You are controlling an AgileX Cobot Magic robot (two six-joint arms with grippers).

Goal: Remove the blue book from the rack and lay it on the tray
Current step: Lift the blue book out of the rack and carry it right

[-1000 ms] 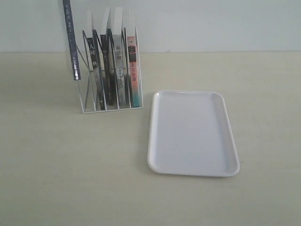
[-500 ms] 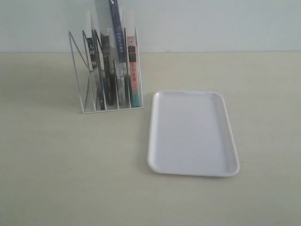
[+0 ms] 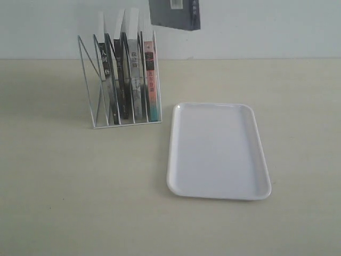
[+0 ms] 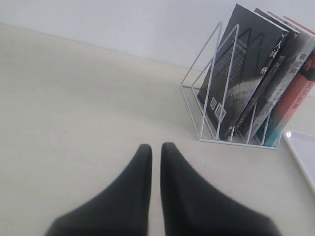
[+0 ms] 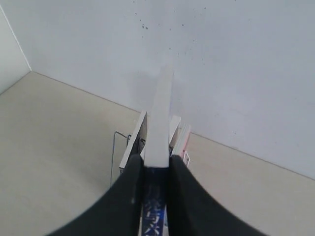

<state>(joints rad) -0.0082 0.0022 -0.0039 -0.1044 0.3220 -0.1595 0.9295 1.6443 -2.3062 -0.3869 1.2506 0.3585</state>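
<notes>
The blue book hangs in the air above the right end of the rack, cut off by the top edge of the exterior view, its dark cover facing the camera. In the right wrist view my right gripper is shut on the blue book; its spine with white characters lies between the fingers and its white page edge points away. The tray lies flat to the right of the rack. My left gripper is shut on nothing, low over the table left of the rack.
The rack holds black-spined books and a pink-and-teal-spined book, with its leftmost slot vacant. A corner of the tray shows in the left wrist view. A white wall stands close behind the rack.
The blue book has travelled from the left end of the rack, up and to the right, turning from spine-on to cover-on. The rack, the tray and the other books have not moved.
</notes>
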